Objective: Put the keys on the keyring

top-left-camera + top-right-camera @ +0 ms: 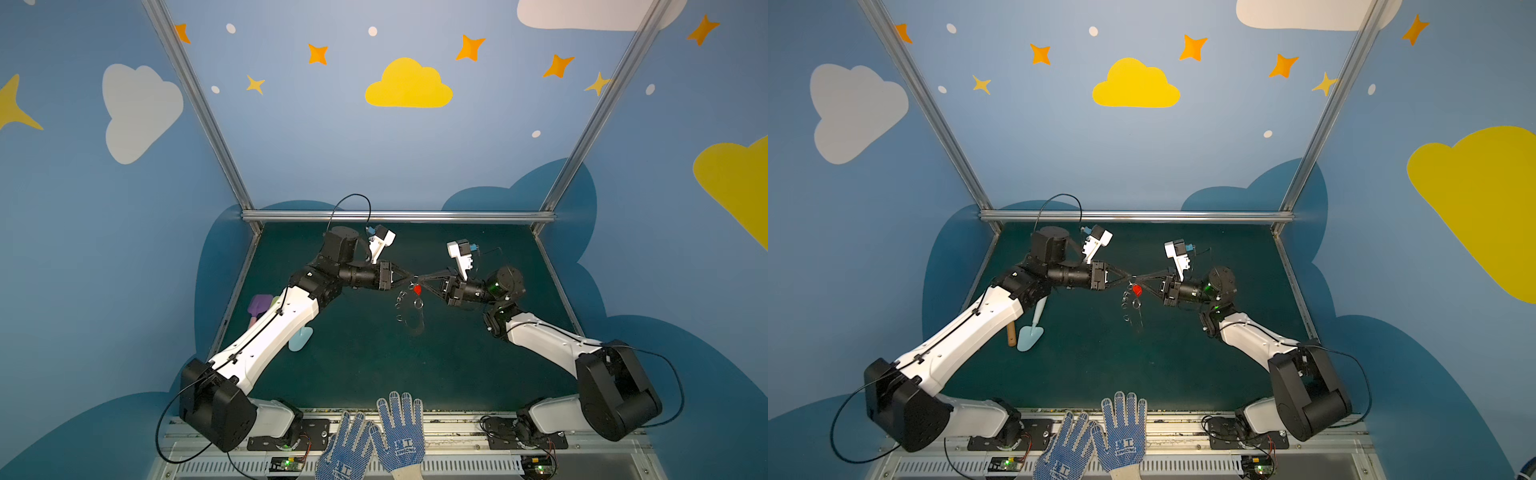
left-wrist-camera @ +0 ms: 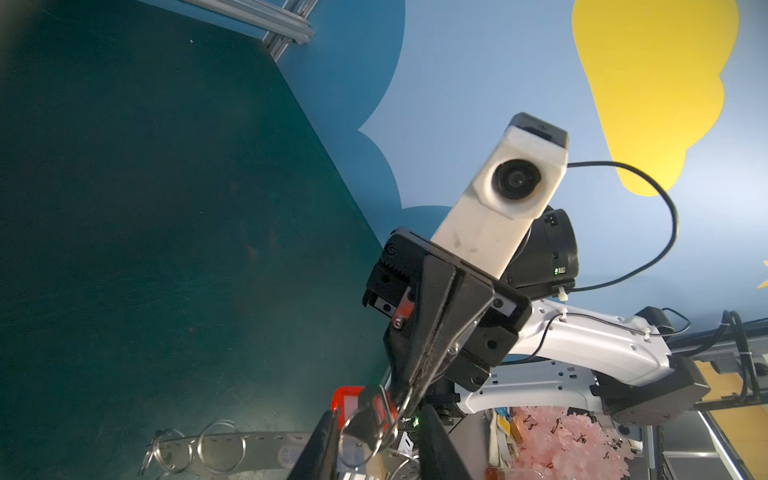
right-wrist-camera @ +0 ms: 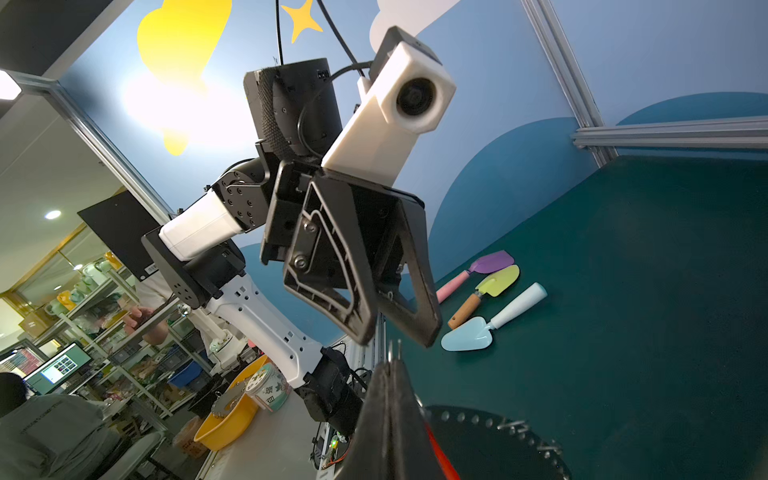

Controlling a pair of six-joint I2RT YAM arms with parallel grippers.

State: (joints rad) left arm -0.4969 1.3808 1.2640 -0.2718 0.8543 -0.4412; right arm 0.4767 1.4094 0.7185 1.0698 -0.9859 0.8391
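Right gripper [image 2: 405,395] is clamped tight on a wire split ring [image 2: 394,411], tip to tip with left gripper [image 3: 395,337] above the green mat [image 1: 374,365]. Pastel shovels [image 3: 496,282], partly hidden by the left arm in both top views, and blue gloves [image 1: 401,432] are seen well aside. Left jaws are set partly apart around the red-tagged key [image 1: 417,289], contact cannot be told; the grey keyring plate [image 1: 413,322] is seen just below.

Well apart from my left fingers [image 3: 359,320], out to their outer side, three toy shovels lie close together on the dark green mat [image 1: 374,365]: a purple one [image 3: 492,262] with a pink handle, a yellow-green one [image 3: 500,280] with a wooden handle, and a pale blue one [image 3: 469,338]. Far in front of them, just past the mat's near edge, two blue dotted gloves [image 1: 399,432] lie touching.
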